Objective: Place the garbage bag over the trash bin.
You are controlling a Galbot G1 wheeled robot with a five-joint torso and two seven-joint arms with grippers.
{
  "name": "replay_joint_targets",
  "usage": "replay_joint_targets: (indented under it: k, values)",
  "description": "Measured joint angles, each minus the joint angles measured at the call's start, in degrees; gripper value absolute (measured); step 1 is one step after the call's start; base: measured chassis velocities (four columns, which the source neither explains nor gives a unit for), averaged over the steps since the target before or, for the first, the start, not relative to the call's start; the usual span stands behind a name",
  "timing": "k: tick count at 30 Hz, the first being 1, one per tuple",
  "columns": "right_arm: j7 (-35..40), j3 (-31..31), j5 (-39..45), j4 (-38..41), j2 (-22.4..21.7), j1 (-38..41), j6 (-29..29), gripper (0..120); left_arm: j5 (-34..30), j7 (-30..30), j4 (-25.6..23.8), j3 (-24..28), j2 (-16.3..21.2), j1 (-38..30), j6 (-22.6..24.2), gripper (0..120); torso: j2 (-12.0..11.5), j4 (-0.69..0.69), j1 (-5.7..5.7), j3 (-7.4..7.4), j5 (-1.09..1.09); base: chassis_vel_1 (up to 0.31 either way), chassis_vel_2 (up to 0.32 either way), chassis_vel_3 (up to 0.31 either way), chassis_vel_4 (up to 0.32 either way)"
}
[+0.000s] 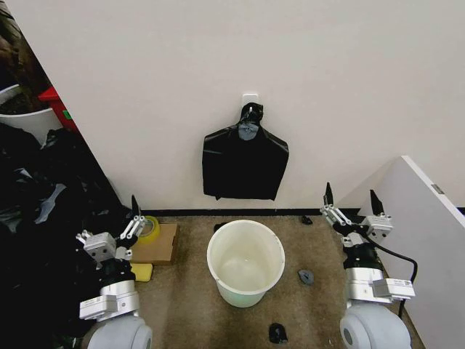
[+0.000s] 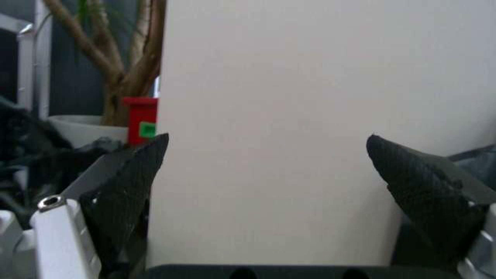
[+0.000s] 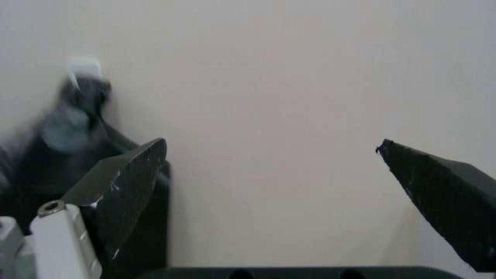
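Both grippers, left (image 1: 136,215) and right (image 1: 352,198), are held wide open above brown carpet (image 1: 182,305); cream trash bin (image 1: 245,262) is positioned below the wall-hung glossy black garbage bag (image 1: 244,163).

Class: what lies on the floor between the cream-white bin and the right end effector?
In the head view, two small dark scraps lie between the cream-white round plastic bin and the right end effector; otherwise bare carpet.

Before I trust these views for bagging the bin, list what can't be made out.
- Bunch of black bags on the wall hook: head view cannot tell single bags apart; blurred in right wrist view.
- Trash bin: its far outer side is hidden by its own rim.
- Small dark scraps on the floor: too small to identify.
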Motion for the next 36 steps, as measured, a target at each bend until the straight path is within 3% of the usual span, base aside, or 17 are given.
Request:
replay_joint_targets:
  k: [8,17,36]
  values:
    - [0.48,-0.41,-8.01,-1.5,1.51,0.18,0.77,100,2.01,3.59,0.9,-1.32,-0.16,0.78,-2.34,100,0.0,0.01,0.0,0.0,-0.01,0.0,0.0,0.0,0.0]
    - [-2.65,-1.54,-4.9,-2.58,1.54,0.68,2.28,100,3.94,8.53,2.76,-1.35,-0.21,1.45,-4.38,100,0.0,0.01,0.0,0.0,0.0,0.0,0.0,0.0,0.0]
    - [-4.99,-1.87,-4.21,-3.75,2.02,1.02,4.04,100,3.11,9.62,3.42,-2.3,0.11,1.02,-5.81,100,0.0,0.01,0.0,0.0,-0.01,0.0,0.0,0.0,0.0]
